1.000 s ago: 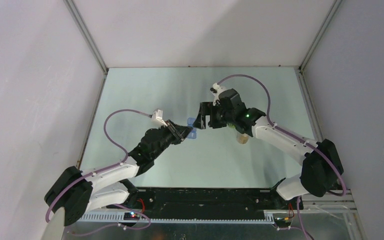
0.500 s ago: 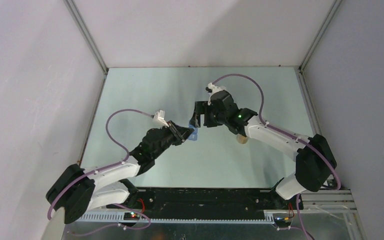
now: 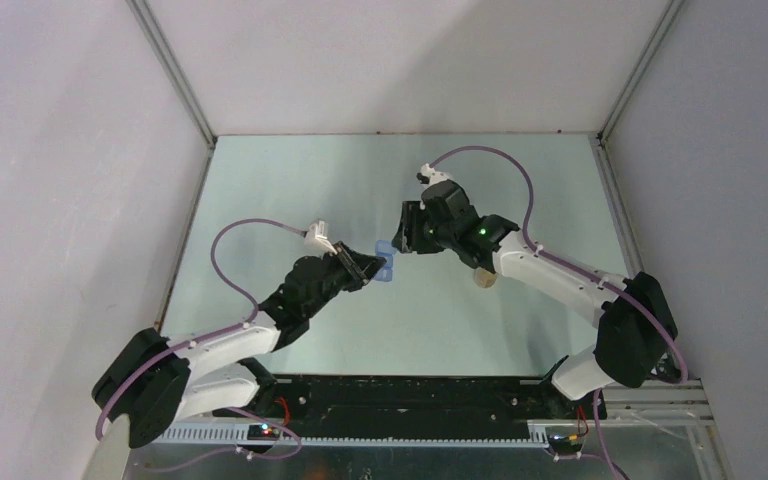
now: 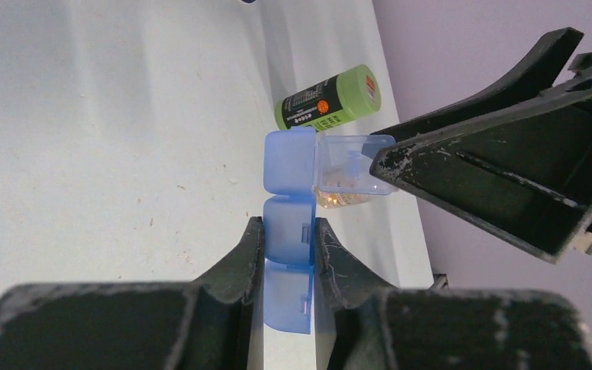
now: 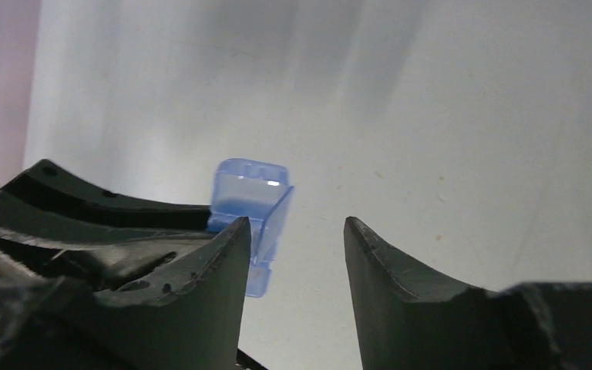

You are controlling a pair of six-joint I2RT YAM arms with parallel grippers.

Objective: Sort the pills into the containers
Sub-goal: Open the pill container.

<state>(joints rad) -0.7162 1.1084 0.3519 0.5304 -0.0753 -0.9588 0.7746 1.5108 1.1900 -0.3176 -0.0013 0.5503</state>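
Pale green counter [image 3: 360,180]. Near its centre, the left claw [image 4: 287,239] is clenched on a blue translucent plastic pill box [image 4: 289,166]. The right claw [image 3: 407,228] sits at the box's 1 o'clock, jaws apart, grasping nothing. The box should be held steady while the right claw works the clear lid gently. Compared with a second ago, the right claw is narrower and closer.

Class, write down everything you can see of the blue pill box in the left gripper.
The blue pill box is translucent blue plastic, with a clear lid standing open. The left gripper is shut on its blue edge. One finger of the open right gripper overlaps the clear lid; contact is unclear.
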